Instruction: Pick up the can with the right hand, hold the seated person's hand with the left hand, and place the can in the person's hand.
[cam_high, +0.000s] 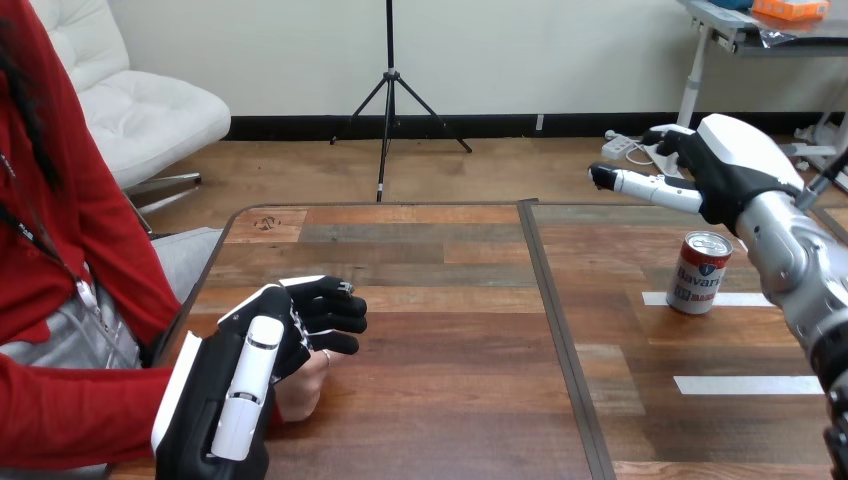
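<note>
You see a wood-grain desk (450, 400) with a faint sheen, a glossy metal can (699, 273), and smooth white plastic shells (750, 140) on the right hand (725, 185), its forearm (790, 250) silvery metal.

The head camera looks forward and down across the wooden table (450, 400).

The table (440, 400) before me is of wooden planks in mixed browns, with a dark rim. A dark seam (560, 340) runs from its far edge to the near one, between my two hands. The can (699, 273) stands upright on the boards below my right hand (735, 175) and nearer me than it, its base across a white tape strip (655, 298). A second white strip (748, 384) lies nearer me still. The person's hand (300, 388) is under my left hand (270, 335), whose fingers curl over it.
</note>
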